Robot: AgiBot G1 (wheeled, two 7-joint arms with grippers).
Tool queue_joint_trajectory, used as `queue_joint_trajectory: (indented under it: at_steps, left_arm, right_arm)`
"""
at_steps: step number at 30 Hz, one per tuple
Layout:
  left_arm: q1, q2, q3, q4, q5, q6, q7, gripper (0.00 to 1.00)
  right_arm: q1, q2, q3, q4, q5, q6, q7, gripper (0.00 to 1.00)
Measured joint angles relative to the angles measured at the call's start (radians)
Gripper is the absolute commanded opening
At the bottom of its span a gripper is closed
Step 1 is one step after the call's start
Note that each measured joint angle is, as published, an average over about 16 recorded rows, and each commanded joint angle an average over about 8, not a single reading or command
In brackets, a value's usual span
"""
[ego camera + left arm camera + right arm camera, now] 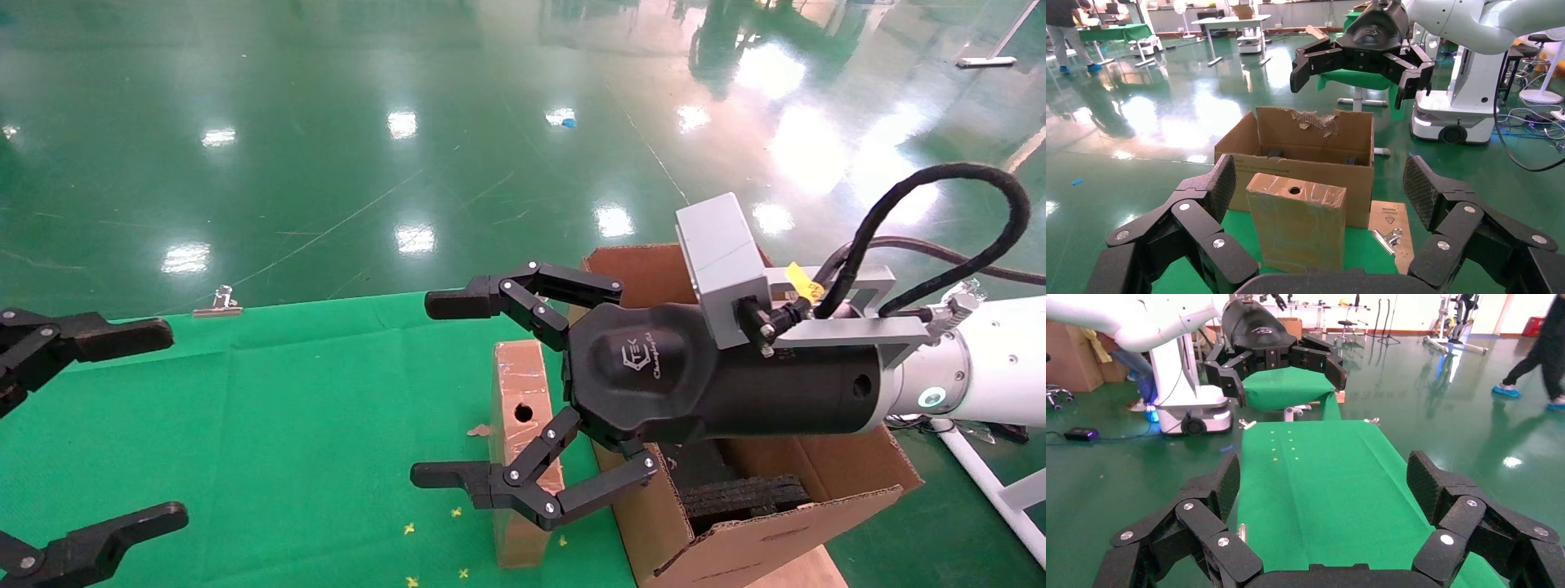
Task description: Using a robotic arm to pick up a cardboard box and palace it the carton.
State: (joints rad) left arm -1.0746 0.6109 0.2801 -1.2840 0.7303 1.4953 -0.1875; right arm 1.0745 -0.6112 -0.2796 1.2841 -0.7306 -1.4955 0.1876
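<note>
From my station the carton is the biggest thing in play, sitting at about 4 o'clock in the head view at the right edge of the green table, flaps up, one ragged, with black foam blocks inside and nothing else I can make out. Next down in size, the right gripper reaches across above the carton toward 9 o'clock, its 2 fingers spread wide and holding nothing. The left gripper waits at 8 o'clock, likewise spread and empty. Smallest is the cardboard box, standing upright on the cloth just beside the carton's near wall, hole facing up (its tape looks slick, so I judge it may slip). I read the step as the approach for the grasp: I would lower the right gripper until the fingers straddle the box's 2 broad faces, centre it, then close squarely, keeping the lower finger off the carton wall.
</note>
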Motion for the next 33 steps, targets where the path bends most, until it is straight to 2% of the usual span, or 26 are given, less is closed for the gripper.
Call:
queue_joint_trajectory:
  at_steps: [14,21,27,33]
  left_arm:
    - [0.000,0.000,-0.001,0.000,0.000,0.000,0.000,1.00]
    - [0.000,0.000,0.000,0.000,0.000,0.000,0.000,1.00]
    - [0.000,0.000,0.000,0.001,0.000,0.000,0.000,1.00]
    - [0.000,0.000,0.001,0.001,0.000,0.000,0.000,1.00]
  right_arm:
    - [0.000,0.000,-0.001,0.000,-0.001,0.000,0.000,1.00]
    - [0.017,-0.004,-0.021,0.009,-0.040,0.005,0.016,1.00]
    - [0.077,-0.024,-0.085,0.023,-0.157,0.005,0.082,1.00]
    - [0.217,-0.084,-0.211,0.039,-0.379,-0.020,0.201,1.00]
